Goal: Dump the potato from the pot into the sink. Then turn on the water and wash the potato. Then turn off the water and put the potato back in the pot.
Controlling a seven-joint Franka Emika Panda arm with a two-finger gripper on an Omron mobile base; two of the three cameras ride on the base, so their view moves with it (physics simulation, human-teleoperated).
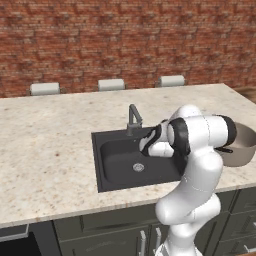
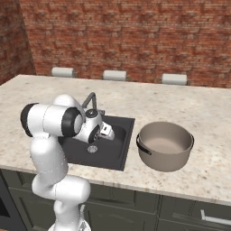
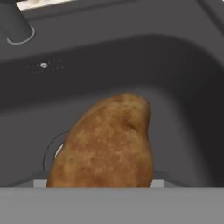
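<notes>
The potato (image 3: 109,140), an orange-brown lump, looms close in the hand view, sitting between the finger tips of my gripper (image 3: 98,180), which is shut on it. It hangs over the black sink (image 3: 183,87), with the silver drain (image 3: 50,153) partly hidden behind it. The gripper (image 2: 109,132) reaches low over the basin's right part, and in the left base view the gripper (image 1: 146,145) is half hidden by my arm. The grey pot (image 2: 165,145) stands upright on the counter to the right of the sink (image 2: 115,151), and nothing shows inside it.
The dark faucet (image 2: 90,100) rises at the sink's back edge, just left of my hand. Speckled stone counter (image 1: 45,145) spreads around the basin. Three stool tops (image 1: 111,84) line the far edge before a brick wall. Cabinet fronts run below.
</notes>
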